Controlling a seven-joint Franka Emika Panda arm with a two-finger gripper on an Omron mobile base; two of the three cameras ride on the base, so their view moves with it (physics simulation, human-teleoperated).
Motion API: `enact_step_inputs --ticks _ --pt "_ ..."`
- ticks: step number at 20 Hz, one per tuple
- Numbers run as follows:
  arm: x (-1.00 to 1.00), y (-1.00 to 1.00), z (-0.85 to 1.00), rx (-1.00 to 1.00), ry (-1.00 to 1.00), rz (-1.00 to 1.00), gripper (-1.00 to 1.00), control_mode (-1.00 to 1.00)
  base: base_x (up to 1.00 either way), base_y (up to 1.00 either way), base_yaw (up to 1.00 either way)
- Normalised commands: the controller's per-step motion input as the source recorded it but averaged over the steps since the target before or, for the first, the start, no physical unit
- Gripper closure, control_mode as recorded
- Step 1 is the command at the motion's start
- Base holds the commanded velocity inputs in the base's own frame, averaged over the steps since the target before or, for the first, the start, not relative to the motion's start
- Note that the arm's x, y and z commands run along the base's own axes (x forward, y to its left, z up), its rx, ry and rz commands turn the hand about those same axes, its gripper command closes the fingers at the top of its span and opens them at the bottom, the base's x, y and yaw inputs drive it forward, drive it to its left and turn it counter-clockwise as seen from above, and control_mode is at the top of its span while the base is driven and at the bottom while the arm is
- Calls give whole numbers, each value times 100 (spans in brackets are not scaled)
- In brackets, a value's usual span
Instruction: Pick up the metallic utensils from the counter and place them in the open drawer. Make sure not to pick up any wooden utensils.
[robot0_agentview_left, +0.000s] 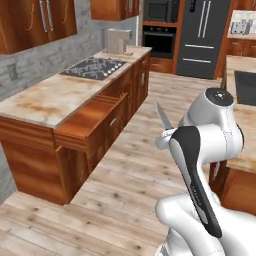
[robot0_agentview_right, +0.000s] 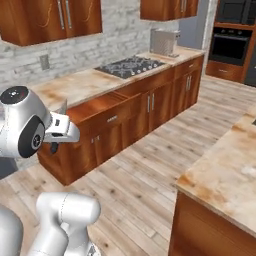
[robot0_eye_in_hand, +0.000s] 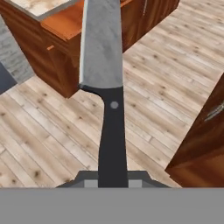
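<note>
Black-handled silver-bladed knife (robot0_eye_in_hand: 109, 100) clamped in near-shut jaws at handle end (stiff, slippery, blade-heavy); blade projects ahead toward reddish-brown open drawer (robot0_eye_in_hand: 65, 22).

My arm (robot0_agentview_left: 200, 165) is glossy white, built of rounded, bulbous segments, with a long dark grey strip down one link (matte, slightly curved). Its round joint cap (robot0_agentview_right: 15, 93) is dark with a small white mark.
</note>
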Motion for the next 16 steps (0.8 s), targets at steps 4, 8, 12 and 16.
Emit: enact_step_inputs --ticks 4,8,12,16 --pt "0 0 0 0 0 0 100 100 99 100 -29" --pt "0 0 0 0 0 0 100 100 95 100 -33" --pt "0 0 0 0 0 0 100 100 83 100 -38" --pt "0 0 0 0 0 0 100 100 67 97 -41"
